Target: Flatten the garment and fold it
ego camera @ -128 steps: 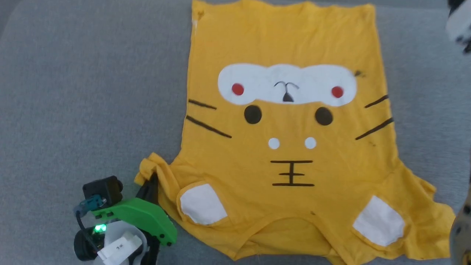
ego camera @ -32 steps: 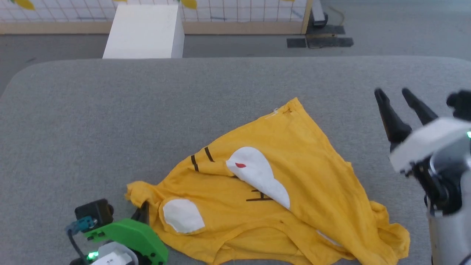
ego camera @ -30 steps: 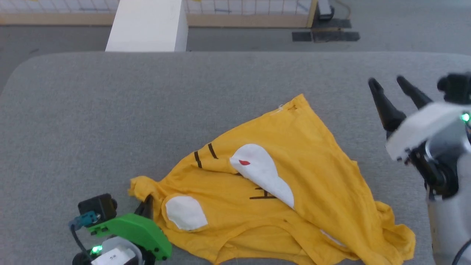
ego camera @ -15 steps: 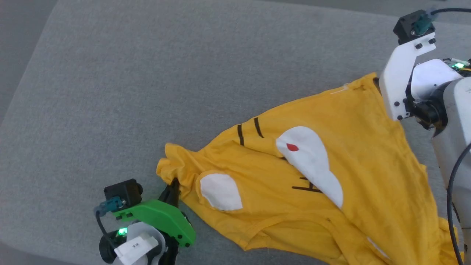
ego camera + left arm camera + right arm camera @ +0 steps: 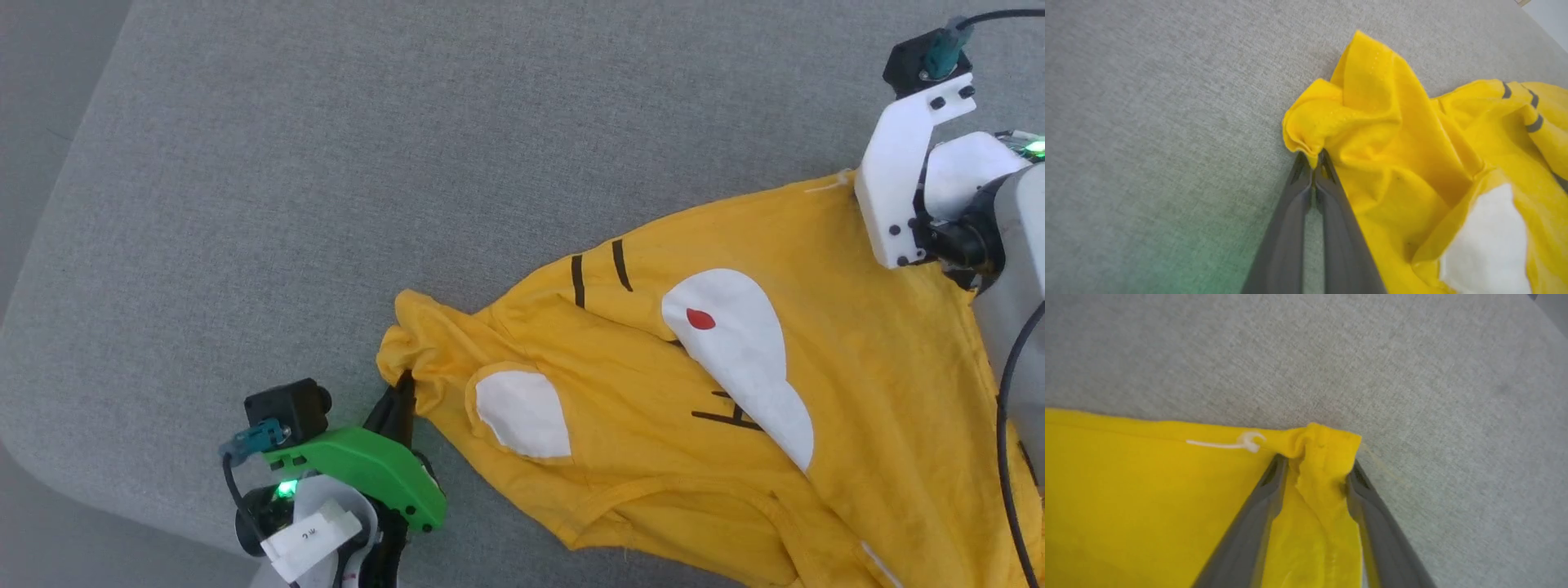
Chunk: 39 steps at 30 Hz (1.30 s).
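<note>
Grey padded surface [image 5: 326, 163], cloth-covered, rounded corner at near left.

Left arm low at left, green housing [image 5: 359, 474] up, fingers angled up and right. Left gripper [image 5: 1312, 161] clamped tight on a bunched sleeve edge.

Right arm at far right, white bracket [image 5: 898, 188] above the cloth. Right gripper [image 5: 1316, 467] has its jaws apart, straddling a puckered hem corner beside a white thread [image 5: 1224, 444]; cannot tell if it pinches.

One garment [image 5: 857, 392], crumpled, folded over itself, long axis running diagonally from left gripper to right gripper. Visible: two white patches [image 5: 522, 412], one red spot [image 5: 700, 318], two black stripes [image 5: 600, 273].
</note>
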Available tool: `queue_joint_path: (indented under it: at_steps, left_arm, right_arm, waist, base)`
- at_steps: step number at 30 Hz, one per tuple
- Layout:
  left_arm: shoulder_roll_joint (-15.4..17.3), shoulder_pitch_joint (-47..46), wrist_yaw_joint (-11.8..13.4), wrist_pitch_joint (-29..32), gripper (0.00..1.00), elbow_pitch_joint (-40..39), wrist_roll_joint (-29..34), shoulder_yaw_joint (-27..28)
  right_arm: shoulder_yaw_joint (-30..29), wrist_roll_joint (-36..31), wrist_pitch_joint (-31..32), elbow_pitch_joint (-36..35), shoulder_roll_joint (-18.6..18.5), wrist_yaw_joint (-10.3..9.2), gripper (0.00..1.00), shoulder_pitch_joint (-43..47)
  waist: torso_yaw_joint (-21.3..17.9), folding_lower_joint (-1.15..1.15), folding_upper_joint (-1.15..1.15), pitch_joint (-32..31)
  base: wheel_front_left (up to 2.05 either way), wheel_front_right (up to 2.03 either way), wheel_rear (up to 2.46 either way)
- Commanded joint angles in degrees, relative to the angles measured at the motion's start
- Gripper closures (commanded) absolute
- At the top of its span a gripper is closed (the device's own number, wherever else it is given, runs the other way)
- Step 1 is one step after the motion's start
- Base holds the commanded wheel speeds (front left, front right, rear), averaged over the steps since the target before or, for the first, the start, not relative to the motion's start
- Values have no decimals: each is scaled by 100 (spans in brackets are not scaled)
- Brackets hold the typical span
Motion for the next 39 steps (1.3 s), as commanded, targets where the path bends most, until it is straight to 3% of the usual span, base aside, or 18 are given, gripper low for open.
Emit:
queue_joint_path:
  at_steps: [1,9,17,22,28,33,39]
  left_arm:
    - [71,-16,35,-13,100,119,-43,57]
    - [289,165,140,89,100,14,-20,151]
    - [435,514,283,221,100,-214,-42,211]
    - [447,716,350,243,100,-334,-83,230]
    - [401,910,306,113,100,-367,-245,330]
    - [328,786,37,-118,100,-481,-614,597]
    - [837,-319,-203,166,100,-570,-580,808]
  right_arm:
    - [42,107,-23,197,69,-6,100,272]
    - [-510,775,-974,-498,56,-6,100,682]
    - [-1404,1663,-1174,-2227,25,-6,100,2549]
    - [-2180,1945,-971,-3252,551,-6,100,4185]
    - [-2509,2304,-637,-3918,1298,-6,100,5435]
    - [-2391,2627,-667,-4059,1339,-6,100,5214]
    - [-2442,2773,-366,-3847,886,-6,100,3825]
  waist:
    - [-155,0,0,-208]
    - [-704,0,0,-1040]
    - [-1281,0,0,-1761]
    - [-1486,0,0,-1912]
    - [-1604,0,0,-2019]
    - [-1686,0,0,-2123]
    - [-1730,0,0,-2326]
  base:
    - [0,0,0]
    - [0,0,0]
    - [0,0,0]
    - [0,0,0]
    - [0,0,0]
    - [0,0,0]
    - [0,0,0]
